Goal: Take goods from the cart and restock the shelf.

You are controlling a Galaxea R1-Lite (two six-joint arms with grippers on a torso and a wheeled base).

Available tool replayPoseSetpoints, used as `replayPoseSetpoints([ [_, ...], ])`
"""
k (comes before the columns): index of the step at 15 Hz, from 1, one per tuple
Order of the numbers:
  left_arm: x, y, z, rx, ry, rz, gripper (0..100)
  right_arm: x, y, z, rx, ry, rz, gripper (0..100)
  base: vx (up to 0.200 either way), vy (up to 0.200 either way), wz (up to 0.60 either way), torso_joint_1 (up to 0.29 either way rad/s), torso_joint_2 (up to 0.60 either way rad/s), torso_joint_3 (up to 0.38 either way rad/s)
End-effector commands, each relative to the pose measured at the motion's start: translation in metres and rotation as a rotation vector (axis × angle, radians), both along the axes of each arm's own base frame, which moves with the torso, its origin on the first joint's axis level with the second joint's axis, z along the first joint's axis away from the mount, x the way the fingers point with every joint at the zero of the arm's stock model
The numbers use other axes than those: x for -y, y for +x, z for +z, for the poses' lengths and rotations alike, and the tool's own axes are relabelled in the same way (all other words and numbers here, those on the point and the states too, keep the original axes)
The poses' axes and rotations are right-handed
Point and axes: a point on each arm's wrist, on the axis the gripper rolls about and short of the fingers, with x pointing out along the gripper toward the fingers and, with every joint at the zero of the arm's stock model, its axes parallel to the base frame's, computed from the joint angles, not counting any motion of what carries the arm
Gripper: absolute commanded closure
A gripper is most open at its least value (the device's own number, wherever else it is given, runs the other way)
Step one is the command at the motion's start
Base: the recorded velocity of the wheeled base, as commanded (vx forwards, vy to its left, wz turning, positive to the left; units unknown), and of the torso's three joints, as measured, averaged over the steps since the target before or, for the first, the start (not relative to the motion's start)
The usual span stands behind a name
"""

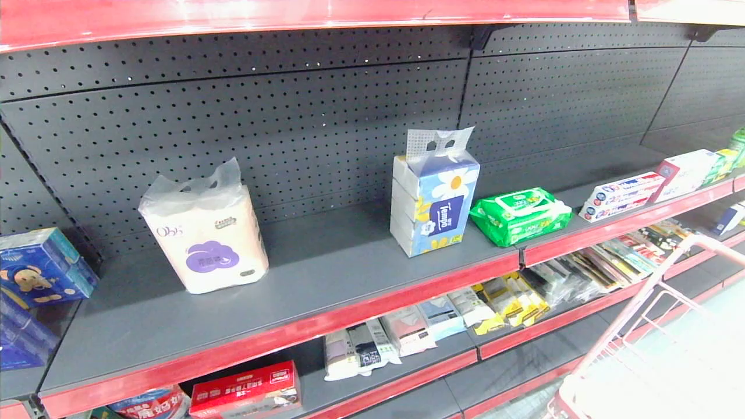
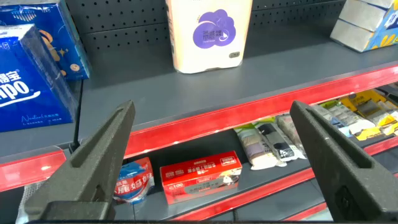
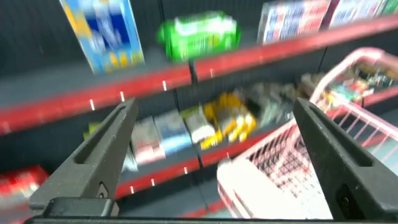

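Left hand (image 2: pixel 211 158) and right hand (image 3: pixel 214 158) both gape empty; reaching into the cart (image 3: pixel 267 158), the right could snag its wire rim (fingers spread wide).

We are in a shop aisle: red-edged shelves (image 1: pixel 361 314) with perforated back panels carry packaged tissues (image 1: pixel 433 195), wipes (image 1: pixel 520 215) and toothpaste boxes (image 1: pixel 621 195), beside a pink cart (image 1: pixel 652 349).
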Motion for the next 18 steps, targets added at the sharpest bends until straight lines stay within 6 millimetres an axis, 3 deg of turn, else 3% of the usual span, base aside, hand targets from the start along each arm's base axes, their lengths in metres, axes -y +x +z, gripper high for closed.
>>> replayPoseSetpoints([
  [1,0.0,0.0,0.0,-0.001,-0.003,0.0,0,0.014,0.126,0.089,-0.442,0.035,-0.016,0,0.0,0.0,0.0,0.0,0.0,0.0],
  [3,0.0,0.0,0.0,-0.001,-0.002,0.001,0,0.021,0.124,0.025,-0.659,-0.017,0.019,0,0.0,0.0,0.0,0.0,0.0,0.0],
  [5,0.0,0.0,0.0,0.001,-0.003,0.0,0,0.025,0.126,-0.022,-0.779,-0.065,0.028,0,0.0,0.0,0.0,0.0,0.0,0.0],
  [7,0.0,0.0,0.0,-0.001,-0.003,0.0,0,0.036,0.147,-0.034,-0.814,-0.047,0.001,0,0.0,0.0,0.0,0.0,0.0,0.0],
  [8,0.0,0.0,0.0,-0.001,-0.002,0.001,0,0.049,0.167,-0.046,-0.842,-0.055,-0.032,0,0.0,0.0,0.0,0.0,0.0,0.0],
  [13,0.0,0.0,0.0,0.001,-0.003,0.0,0,0.091,0.173,-0.088,-1.049,-0.195,0.044,0,0.0,0.0,0.0,0.0,0.0,0.0],
  [18,0.0,0.0,0.0,-0.001,-0.003,0.0,0,0.104,0.194,-0.14,-1.083,-0.252,0.144,0,0.0,0.0,0.0,0.0,0.0,0.0],
])
